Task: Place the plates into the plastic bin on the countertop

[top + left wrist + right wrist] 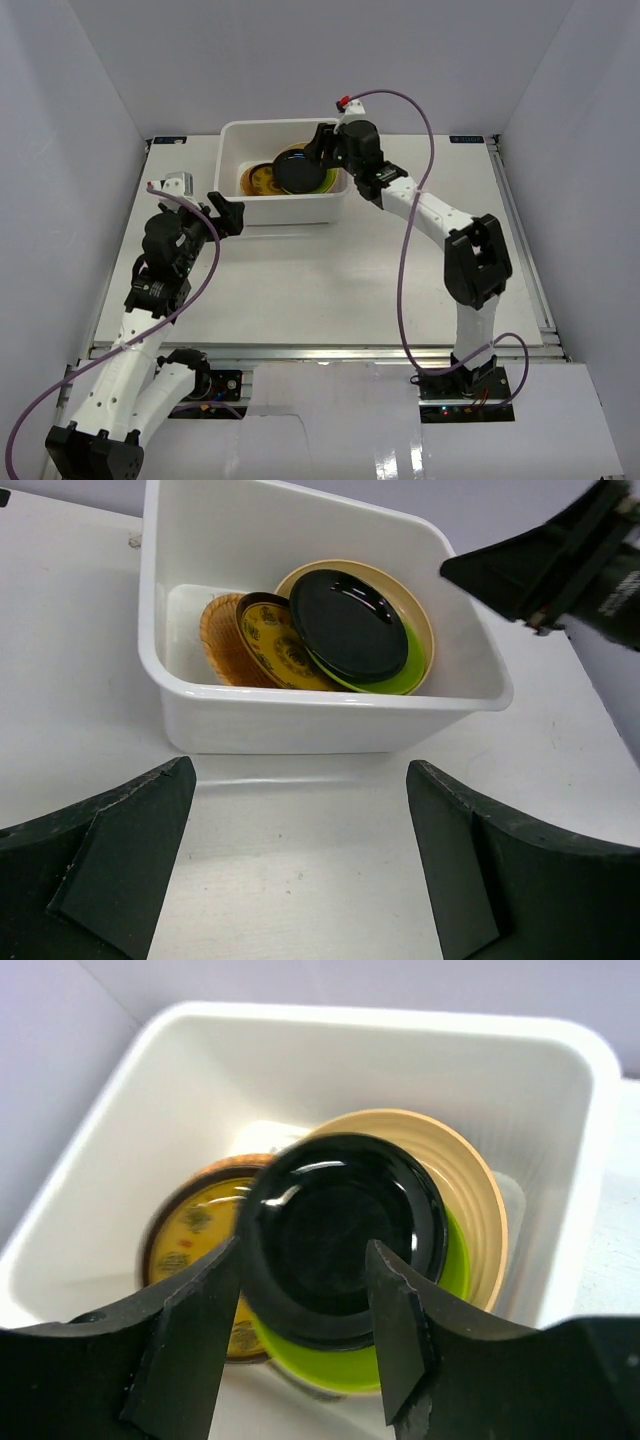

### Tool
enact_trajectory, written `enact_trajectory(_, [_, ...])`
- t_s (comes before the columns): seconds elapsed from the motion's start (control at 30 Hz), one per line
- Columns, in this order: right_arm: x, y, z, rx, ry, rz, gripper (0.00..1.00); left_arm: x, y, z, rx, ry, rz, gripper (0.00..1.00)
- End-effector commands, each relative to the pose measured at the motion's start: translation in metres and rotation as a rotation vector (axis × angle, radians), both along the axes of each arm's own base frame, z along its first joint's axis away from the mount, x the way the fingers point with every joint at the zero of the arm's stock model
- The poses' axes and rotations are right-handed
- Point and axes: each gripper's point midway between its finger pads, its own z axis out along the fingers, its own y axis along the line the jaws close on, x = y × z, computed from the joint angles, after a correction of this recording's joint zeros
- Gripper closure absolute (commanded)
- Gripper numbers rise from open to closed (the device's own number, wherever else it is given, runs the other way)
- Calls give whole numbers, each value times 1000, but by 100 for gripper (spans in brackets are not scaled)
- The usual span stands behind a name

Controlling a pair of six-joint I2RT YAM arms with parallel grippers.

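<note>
The white plastic bin stands at the back of the countertop. Inside it a black plate lies tilted on a lime green plate, with a patterned yellow-brown plate and a woven tan plate to their left and a cream ridged plate behind. My right gripper is open just above the black plate, over the bin's right side. My left gripper is open and empty over the countertop, just in front of the bin's left corner.
White walls enclose the countertop on three sides. Metal rails run along its edges. The right arm reaches diagonally from the near right across to the bin, with a purple cable hanging beside it.
</note>
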Motion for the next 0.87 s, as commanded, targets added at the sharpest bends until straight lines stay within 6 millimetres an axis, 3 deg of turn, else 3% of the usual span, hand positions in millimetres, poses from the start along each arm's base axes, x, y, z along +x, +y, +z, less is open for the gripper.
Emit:
enact_trajectory(0.0, [-44,-22,132,156,-266,60,40,0,-3,5,2,-24,-22,2])
enact_trajectory(0.03, [-53,-27,140,169,-285,68,38,-2,-9,6,-1,-33,-57,2])
enact_trajectory(0.07, [-62,-34,129,147,-279,71,36,-2,-9,5,-1,-33,-61,2])
enact_trajectory(0.1, [-81,-48,159,173,-349,70,31,-1,-11,6,-5,-32,-68,2])
enact_trajectory(0.17, [-101,-63,169,167,-395,69,18,-4,-19,6,-14,-30,-116,2])
enact_trajectory(0.2, [-119,-84,170,172,-410,23,10,-5,-21,10,-23,-40,-130,2])
enact_trajectory(0.27, [-134,-114,178,195,-462,-69,10,-10,-30,21,-59,-67,-177,2])
enact_trajectory(0.3, [-149,-146,175,201,-486,-169,10,-15,-34,37,-73,-111,-206,2])
enact_trajectory(0.37, [-165,-178,182,232,-539,-275,10,-27,-46,54,-91,-165,-292,2])
enact_trajectory(0.4, [-182,-212,198,274,-583,-384,8,-35,-48,70,-100,-225,-315,2])
enact_trajectory(0.43, [-186,-224,183,253,-578,-429,2,-39,-49,78,-105,-248,-329,2])
enact_trajectory(0.47, [-203,-248,195,288,-610,-495,19,-44,-50,90,-125,-283,-340,2])
enact_trajectory(0.5, [-210,-257,194,295,-618,-519,15,-49,-51,98,-131,-306,-352,2])
enact_trajectory(0.53, [-212,-264,180,282,-603,-547,9,-52,-53,106,-130,-326,-366,2])
enact_trajectory(0.57, [-222,-280,182,314,-612,-596,10,-55,-54,109,-132,-338,-379,2])
enact_trajectory(0.6, [-223,-283,172,302,-602,-608,10,-55,-54,106,-139,-335,-377,2])
enact_trajectory(0.77, [-226,-275,163,288,-571,-557,10,-50,-57,86,-190,-267,-377,2])
enact_trajectory(0.83, [-226,-270,161,280,-552,-528,10,-50,-61,87,-207,-257,-399,2])
